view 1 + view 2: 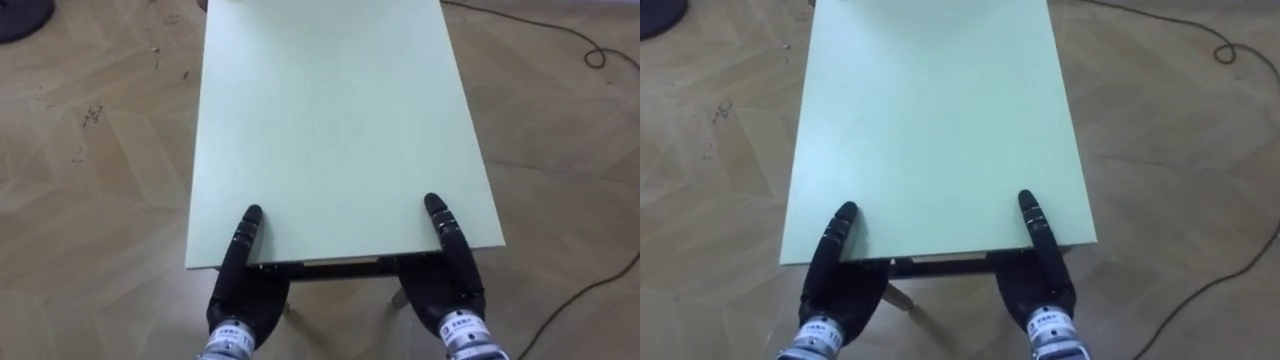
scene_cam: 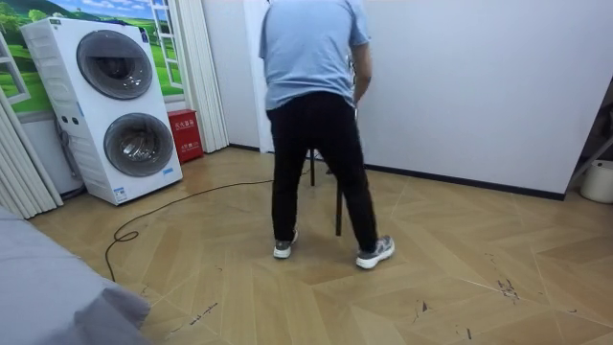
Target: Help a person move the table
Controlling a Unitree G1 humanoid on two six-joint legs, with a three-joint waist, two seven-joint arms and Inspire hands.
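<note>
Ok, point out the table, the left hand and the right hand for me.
table point(image 1: 330, 120): left eye view, middle of its bare pale green top.
left hand point(image 1: 245, 300): left eye view, the hand's dark body below the table's near edge.
right hand point(image 1: 450, 290): left eye view, the hand's dark body below that edge.

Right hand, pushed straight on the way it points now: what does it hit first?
The tabletop: the right hand, at the near edge of the pale green rectangular tabletop, points forward and down into the board, so the way is blocked.
</note>
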